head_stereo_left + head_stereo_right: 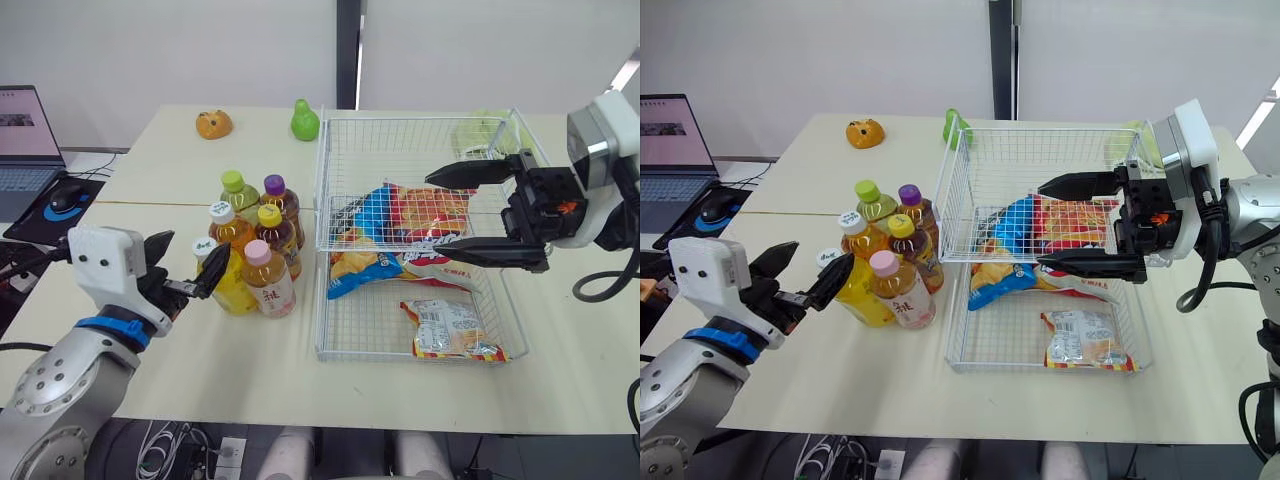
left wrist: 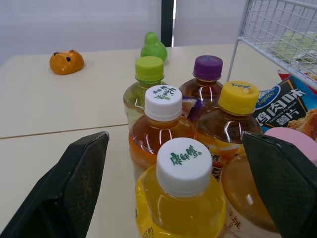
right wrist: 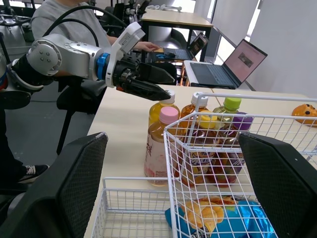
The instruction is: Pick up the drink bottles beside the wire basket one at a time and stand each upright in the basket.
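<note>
Six drink bottles point(image 1: 255, 250) stand clustered just beside the wire basket point(image 1: 320, 190), none inside yet, so everything's left to do. My left gripper point(image 1: 195, 258) is spread wide at the white-capped yellow bottle point(image 2: 183, 198); my right gripper point(image 1: 435, 216) hangs open over the basket's snack packets point(image 1: 385, 205).

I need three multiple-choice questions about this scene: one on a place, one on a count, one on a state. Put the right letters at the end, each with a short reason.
1. Where do the drink bottles stand?
A. on the table, left of the wire basket
B. inside it
C. on the floor
2. How many drink bottles are there?
A. three
B. nine
C. six
3. How is the left end effector?
A. shut, empty
B. open, empty
C. shut on a bottle
1 A: they cluster on the table beside the basket. 2 C: six caps show. 3 B: its fingers stand wide apart, gripping nothing.
</note>
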{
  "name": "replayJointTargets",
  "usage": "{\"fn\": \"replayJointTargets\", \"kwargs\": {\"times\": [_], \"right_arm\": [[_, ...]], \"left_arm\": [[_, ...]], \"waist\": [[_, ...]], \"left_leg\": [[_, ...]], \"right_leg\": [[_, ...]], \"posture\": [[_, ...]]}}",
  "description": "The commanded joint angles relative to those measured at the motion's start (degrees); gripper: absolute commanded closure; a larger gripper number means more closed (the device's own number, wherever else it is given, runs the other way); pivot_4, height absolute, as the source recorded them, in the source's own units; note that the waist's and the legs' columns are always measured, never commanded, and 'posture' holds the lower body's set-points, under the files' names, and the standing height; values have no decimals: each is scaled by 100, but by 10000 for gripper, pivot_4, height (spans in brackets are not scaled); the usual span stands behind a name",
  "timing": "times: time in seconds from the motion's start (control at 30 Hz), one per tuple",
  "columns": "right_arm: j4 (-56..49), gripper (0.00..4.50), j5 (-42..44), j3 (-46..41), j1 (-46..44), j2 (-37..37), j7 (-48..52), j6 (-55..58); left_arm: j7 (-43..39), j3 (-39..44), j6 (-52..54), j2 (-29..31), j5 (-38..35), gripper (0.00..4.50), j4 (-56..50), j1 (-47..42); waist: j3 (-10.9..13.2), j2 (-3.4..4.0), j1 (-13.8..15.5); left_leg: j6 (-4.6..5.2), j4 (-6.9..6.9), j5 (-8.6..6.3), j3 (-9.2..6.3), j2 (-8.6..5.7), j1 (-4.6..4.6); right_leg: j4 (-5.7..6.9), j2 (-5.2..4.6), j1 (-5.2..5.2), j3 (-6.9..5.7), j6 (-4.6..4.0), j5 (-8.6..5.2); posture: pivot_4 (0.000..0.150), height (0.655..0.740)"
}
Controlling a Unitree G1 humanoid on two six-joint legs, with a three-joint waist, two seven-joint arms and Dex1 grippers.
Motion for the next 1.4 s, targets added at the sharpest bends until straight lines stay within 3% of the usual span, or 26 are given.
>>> {"fn": "replayJointTargets", "kwargs": {"times": [0.03,0.23,0.27,0.33,0.63,0.93,1.07,1.17,1.3,1.4], "right_arm": [[-45,0,17,-106,-195,7,42,-5],[-77,0,16,-134,-221,31,14,48],[-83,0,24,-147,-222,26,11,58],[-116,0,43,-181,-200,13,1,73],[-242,0,114,-292,-103,-9,-42,115],[-179,0,57,-374,-67,-16,1,71],[-52,0,-5,-363,-135,-36,57,32],[70,0,-27,-359,-225,-73,70,43],[155,0,-121,-323,-275,-108,94,13],[161,0,-137,-377,-307,-181,116,46]], "left_arm": [[29,-282,-85,68,319,690,93,-151],[-41,-600,-212,-51,625,690,232,-292],[-58,-611,-228,-62,648,2389,224,-297],[-98,-624,-250,-66,699,5962,190,-291],[-256,-812,-379,-142,892,31349,105,-238],[-863,141,-867,-37,644,31346,0,276],[-1372,946,-831,457,128,31346,251,32],[-1753,1554,-500,1185,-777,31347,770,-479],[-2051,2000,138,2192,-2267,31347,1617,-1157],[-2604,1960,605,3403,-2964,31348,2744,-2017]], "waist": [[0,0,0],[0,0,-1],[0,0,-2],[0,0,-1],[0,0,0],[0,0,-20],[1,-2,-12],[2,-3,-12],[5,-7,-19],[12,-17,-35]], "left_leg": [[0,0,0,2,-1,0],[0,-1,0,-1,0,-1],[0,-1,0,-1,0,-1],[0,-1,0,-1,-1,-1],[0,-1,0,-1,-1,-1],[0,-2,0,1,3,-1],[0,-1,0,-2,3,-5],[0,0,0,-5,2,-6],[0,-1,0,-10,1,-8],[0,-5,-1,-9,-1,-10]], "right_leg": [[0,-1,0,1,0,0],[0,0,0,0,2,1],[0,-1,-1,0,2,1],[0,-1,-1,0,2,1],[0,-1,-1,1,2,1],[0,-1,-4,0,0,0],[0,0,-6,-3,-1,0],[0,0,-7,-5,-1,0],[1,3,-10,-7,0,0],[1,3,-16,-5,2,1]], "posture": [[1500,7400],[1500,7400],[1500,7400],[1500,7400],[1500,7400],[1500,7400],[1500,7400],[1500,7400],[1500,7400],[1500,7400]]}}
